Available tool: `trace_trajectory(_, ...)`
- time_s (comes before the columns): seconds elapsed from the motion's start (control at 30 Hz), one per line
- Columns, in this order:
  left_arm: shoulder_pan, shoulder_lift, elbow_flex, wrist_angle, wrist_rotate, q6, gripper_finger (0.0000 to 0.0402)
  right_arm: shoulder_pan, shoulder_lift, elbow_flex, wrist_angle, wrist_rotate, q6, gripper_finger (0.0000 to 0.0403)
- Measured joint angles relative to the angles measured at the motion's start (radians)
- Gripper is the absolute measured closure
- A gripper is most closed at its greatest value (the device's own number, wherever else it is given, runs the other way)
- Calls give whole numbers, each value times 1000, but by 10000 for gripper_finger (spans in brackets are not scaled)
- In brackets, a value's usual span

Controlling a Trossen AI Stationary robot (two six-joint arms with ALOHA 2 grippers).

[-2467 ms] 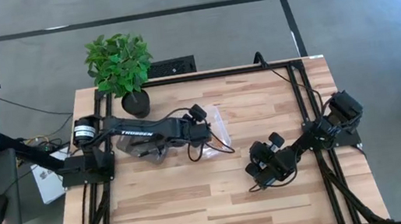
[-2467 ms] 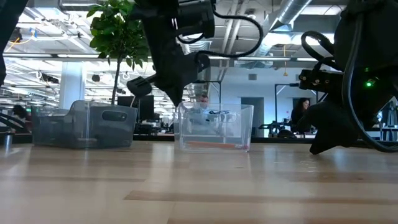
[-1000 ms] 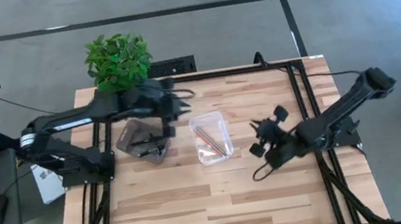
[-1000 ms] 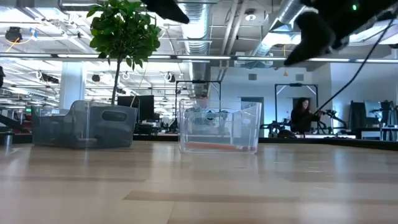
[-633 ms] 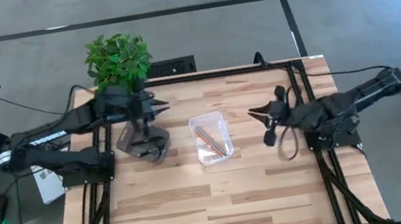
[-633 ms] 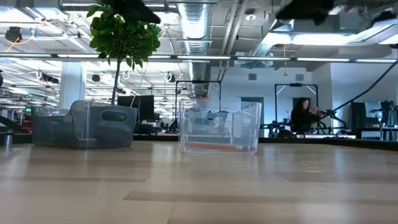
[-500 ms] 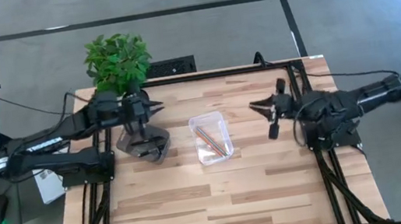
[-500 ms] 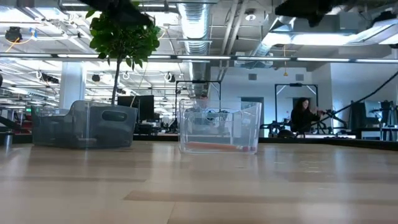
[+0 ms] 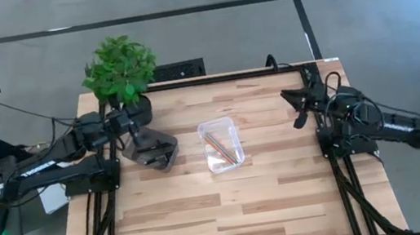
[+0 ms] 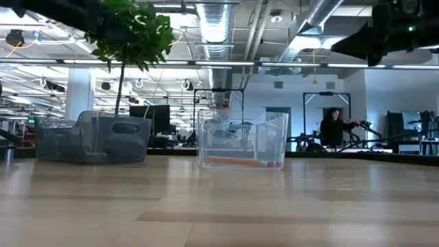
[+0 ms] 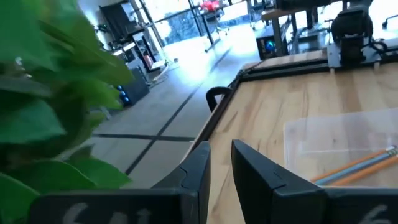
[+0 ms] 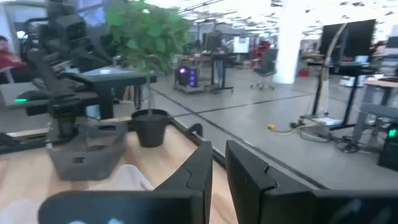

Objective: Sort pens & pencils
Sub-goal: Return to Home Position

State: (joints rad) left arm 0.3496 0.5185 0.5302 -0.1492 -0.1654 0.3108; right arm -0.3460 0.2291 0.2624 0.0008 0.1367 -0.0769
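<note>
A clear tray (image 9: 205, 128) stands mid-table and holds the pencils (image 9: 215, 143), orange and light blue; they lie flat on its floor (image 11: 356, 167). To its left stands a grey tray (image 9: 151, 150); dark pens show inside it. My left gripper (image 9: 134, 122) hangs above the grey tray's far end, beside the plant pot, partly open and holding nothing (image 11: 220, 152). My right gripper (image 9: 295, 107) hovers near the table's far right, pointing toward the trays, partly open and holding nothing (image 12: 217, 152).
A potted plant (image 9: 123, 70) stands at the far left corner, its leaves close to my left gripper (image 11: 43, 106). A black frame rail (image 9: 221, 77) runs along the table's far edge. Bare wood (image 9: 232, 213) spreads over the near half.
Both arms have drawn back from the trays. My left gripper has gone toward the table's left edge and risen, ending beside the plant pot. My right gripper has swung toward the far right corner and turned level. The grey tray has stayed put, but the clear tray has shifted slightly toward the near side and turned a little.
</note>
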Motion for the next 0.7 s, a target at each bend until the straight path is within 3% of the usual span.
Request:
trace_trajectory(0.3, 0, -105, -132, 12, 0, -53, 344, -142, -149, -126, -16, -35, 38, 334)
trace_trajectory(0.7, 0, -198, -314, 99, -32, -100, 344, -189, -179, -220, -11, -148, 80, 334)
